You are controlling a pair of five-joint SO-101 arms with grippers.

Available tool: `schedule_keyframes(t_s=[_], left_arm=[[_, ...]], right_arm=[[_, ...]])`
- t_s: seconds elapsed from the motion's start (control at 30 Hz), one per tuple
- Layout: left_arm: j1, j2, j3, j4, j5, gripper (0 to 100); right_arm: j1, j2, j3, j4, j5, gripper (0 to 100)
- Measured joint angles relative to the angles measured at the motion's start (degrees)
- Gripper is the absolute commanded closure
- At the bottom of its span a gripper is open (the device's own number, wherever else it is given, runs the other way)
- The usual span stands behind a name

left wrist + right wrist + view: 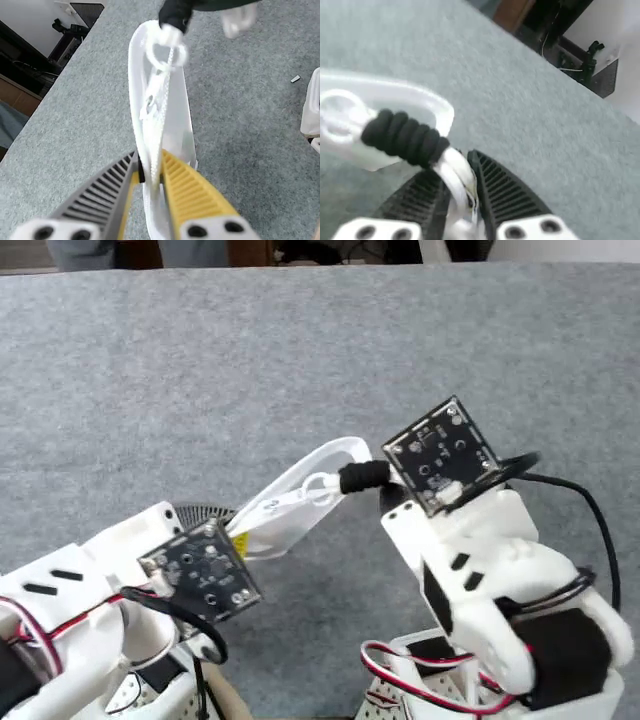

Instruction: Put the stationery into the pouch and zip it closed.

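Stretching between the two grippers, the pouch [295,502] sits a little toward 6 o'clock from the table's middle; it is a see-through white case running from an 8 o'clock end to a 2 o'clock end; the table [300,360] is covered in grey cloth; the left arm [70,610] comes in from 7 o'clock and the right arm [490,580] from 5 o'clock.

The left gripper [149,167], with one grey and one yellow finger, is clamped tight on the pouch's 8 o'clock end, the thin plastic pinched between the ribbed pads [187,187]; in the high view that yellow finger [238,540] shows just under the left wrist camera; from there the pouch stands on edge, with a white zip line [156,100] running along it toward the far end.

At the 2 o'clock end a white ring [318,485] hangs from the zip; just beyond it lies a black ribbed sleeve [362,478], and out of the sleeve comes a white cord [454,175]; the right gripper [457,170], both fingers black, is closed on that cord, the sleeve lying just past the fingertips and touching the pouch's rounded corner.

Whether the zip is closed cannot be told, nor what lies inside the pouch, nor whether it rests on the cloth; a small grey scrap [295,78] lies on the table well apart from the pouch
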Motion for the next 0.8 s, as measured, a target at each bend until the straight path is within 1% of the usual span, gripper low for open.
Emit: schedule_keyframes(t_s=[0.43,0.67,0.73,0.8], left_arm=[[0.0,-4.7,0.0,0.0,0.0,97],[0.0,-5.2,0.0,0.0,0.0,97],[0.0,-5.2,0.0,0.0,0.0,97],[0.0,-5.2,0.0,0.0,0.0,97]], right_arm=[[8.3,0.0,9.9,-7.8,0.0,98.6],[13.0,0.5,10.5,-8.4,0.0,98.2],[13.1,0.5,10.5,-8.2,0.9,93.1],[12.0,0.5,10.5,-5.8,3.3,82.7]])
